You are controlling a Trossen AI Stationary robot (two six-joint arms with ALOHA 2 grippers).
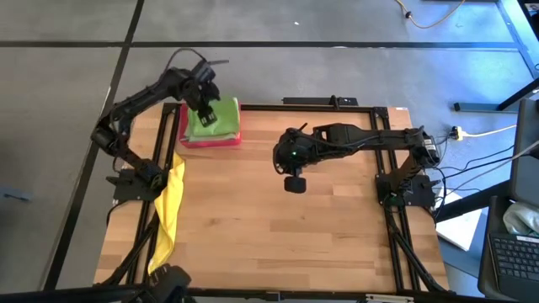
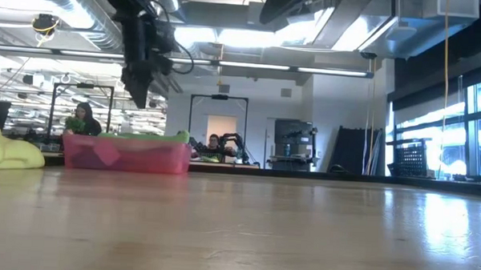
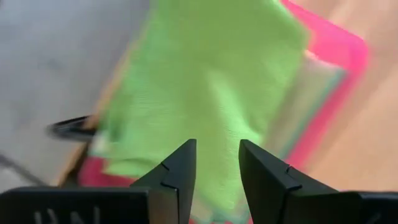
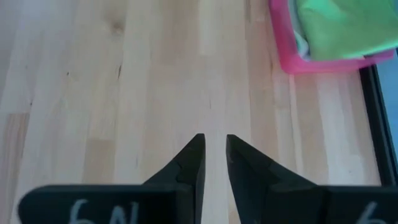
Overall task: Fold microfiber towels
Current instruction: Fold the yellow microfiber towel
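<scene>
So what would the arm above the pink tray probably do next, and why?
Probably reach down. The left gripper hovers over the green towel, which lies folded in the tray, its jaws apart and holding nothing. A yellow towel waits at the table's left edge.

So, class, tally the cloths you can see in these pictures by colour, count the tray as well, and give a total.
Bright green towel, on top of the stack in the tray: 1
Pale towel edging out under it: 1
Yellow towel, over the table's left edge: 1
Pink tray: 1
Total: 4
</scene>
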